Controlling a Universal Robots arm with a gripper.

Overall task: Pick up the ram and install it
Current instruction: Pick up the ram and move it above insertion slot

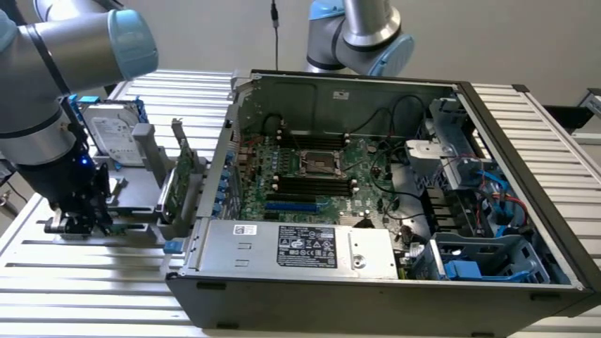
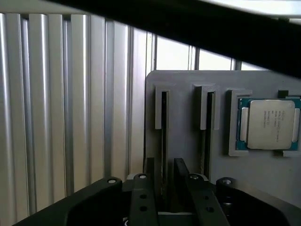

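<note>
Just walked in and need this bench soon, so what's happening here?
A robot arm is at the pick-up step. Its gripper is down at the gray parts holder beside the open computer case, fingers apart on either side of the ram standing on edge in a slot. The stick isn't clamped or lifted yet. A processor sits on the same holder.

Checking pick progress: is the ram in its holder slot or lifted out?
In the slot: the ram stands edgewise in the grey holder, gripper straddling it.

Ribbed alu table [image 2: 56, 94], matt plastic tray [image 2: 184, 94]
</note>
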